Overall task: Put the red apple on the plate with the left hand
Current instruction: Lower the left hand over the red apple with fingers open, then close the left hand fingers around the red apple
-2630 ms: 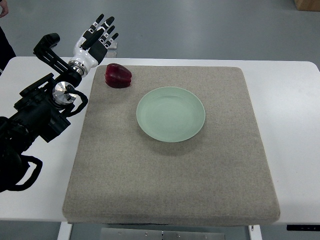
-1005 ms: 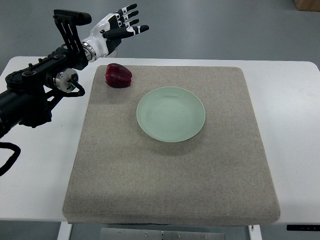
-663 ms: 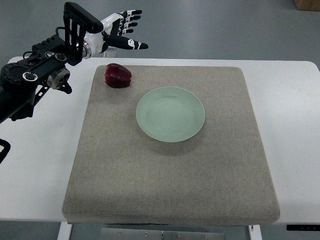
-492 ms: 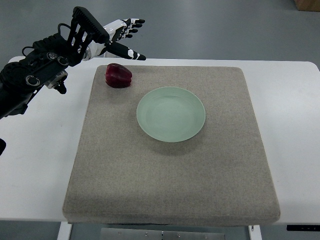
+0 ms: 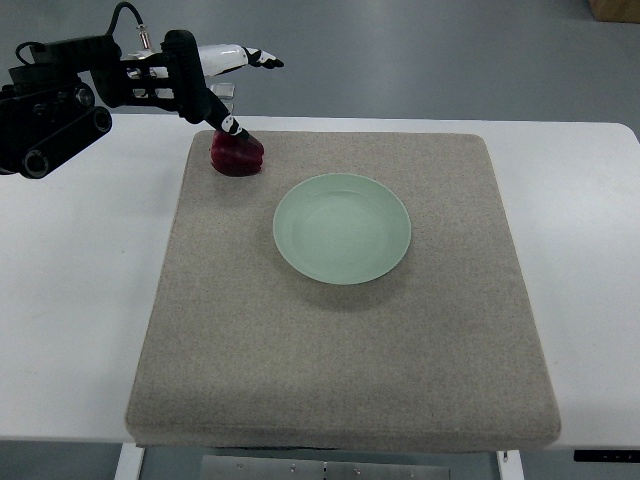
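Observation:
A dark red apple (image 5: 238, 155) lies at the far left corner of the grey mat (image 5: 340, 330). A pale green plate (image 5: 342, 228) sits to its right, near the mat's middle, with nothing on it. My left hand (image 5: 232, 88) hovers right above the apple, its arm reaching in from the upper left. The thumb points down and its tip touches or nearly touches the apple's top; the other fingers (image 5: 262, 59) stretch out to the right, spread and holding nothing. The right hand is out of view.
The mat lies on a white table (image 5: 70, 300) whose far edge runs just behind the apple. A small pale object (image 5: 224, 95) stands at that far edge, partly hidden by my hand.
The left arm has swung up and over from the table's left side, and the hand has come down from behind the apple to just above it. Apple and plate have not moved.

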